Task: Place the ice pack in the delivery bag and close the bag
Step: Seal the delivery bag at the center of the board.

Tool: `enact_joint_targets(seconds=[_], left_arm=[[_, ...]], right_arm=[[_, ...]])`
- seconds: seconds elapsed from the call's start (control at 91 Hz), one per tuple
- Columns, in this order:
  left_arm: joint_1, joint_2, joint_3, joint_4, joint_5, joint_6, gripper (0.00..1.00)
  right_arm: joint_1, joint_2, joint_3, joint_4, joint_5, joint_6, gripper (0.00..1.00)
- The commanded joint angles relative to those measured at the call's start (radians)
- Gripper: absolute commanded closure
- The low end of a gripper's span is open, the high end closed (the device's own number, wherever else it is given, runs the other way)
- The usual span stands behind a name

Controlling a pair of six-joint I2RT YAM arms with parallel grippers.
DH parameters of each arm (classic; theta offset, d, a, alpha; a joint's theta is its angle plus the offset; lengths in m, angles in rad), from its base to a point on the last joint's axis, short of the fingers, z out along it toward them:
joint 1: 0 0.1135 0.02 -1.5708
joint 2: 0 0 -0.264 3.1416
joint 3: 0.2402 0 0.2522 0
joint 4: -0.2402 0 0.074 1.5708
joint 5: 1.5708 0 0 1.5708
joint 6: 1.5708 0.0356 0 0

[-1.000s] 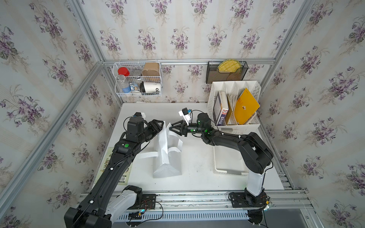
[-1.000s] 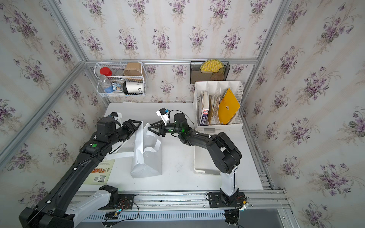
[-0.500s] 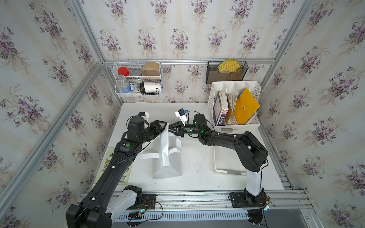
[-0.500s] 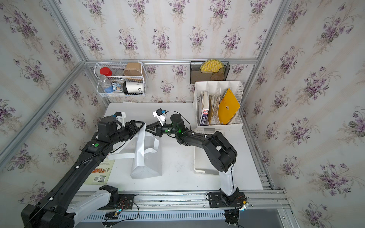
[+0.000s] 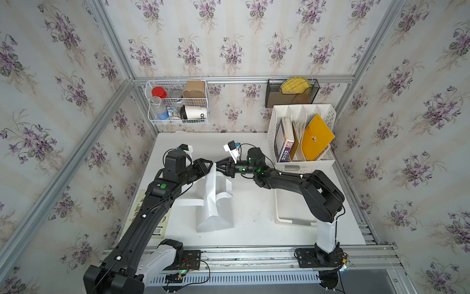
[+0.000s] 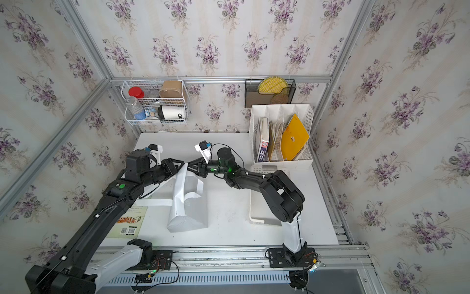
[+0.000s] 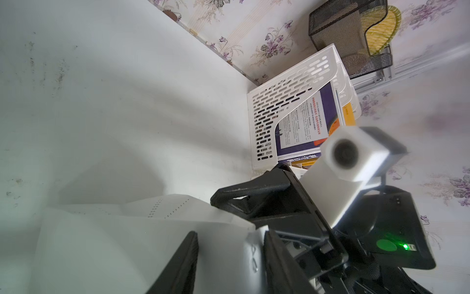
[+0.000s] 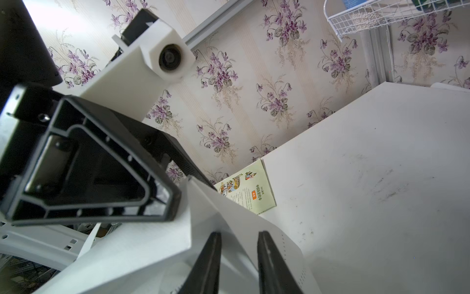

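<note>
Wrist views, unlike top views, show delivery bag fabric between left fingers, apart, and right fingers, clamping unclear.

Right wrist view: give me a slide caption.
The right gripper straddles the delivery bag rim opposite the left gripper.

The white cup in the wire basket at the far left shows only the black letters "OD". The booklet at the left edge of the bench carries a barcode and a QR code; its Chinese title is too small to read. The book in the file rack at the far right has Chinese print, not legible. The delivery bag bears a faint triangle sign.
</note>
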Motion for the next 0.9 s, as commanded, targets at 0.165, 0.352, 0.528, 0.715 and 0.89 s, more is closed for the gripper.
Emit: enact_joint_targets(seconds=[0.165,0.352,0.528,0.715,0.89], left_arm=[[-0.002,0.045,0.051,-0.099,-0.038,0.091,0.63],[-0.002,0.075,0.088,-0.155,-0.081,0.132,0.8],[-0.002,0.104,0.125,-0.187,-0.082,0.15,0.95],[-0.002,0.113,0.154,-0.174,-0.066,0.171,1.0],[-0.002,0.109,0.134,-0.076,0.031,0.172,1.0]], right_arm=[[0.009,-0.018,0.013,-0.039,0.053,-0.001,0.72],[0.012,-0.045,-0.004,-0.046,0.079,0.0,0.71],[0.015,-0.076,-0.017,-0.071,0.109,-0.001,0.69],[0.016,-0.149,-0.035,-0.197,0.213,-0.032,0.59],[0.017,-0.245,-0.112,-0.309,0.289,-0.051,0.41]])
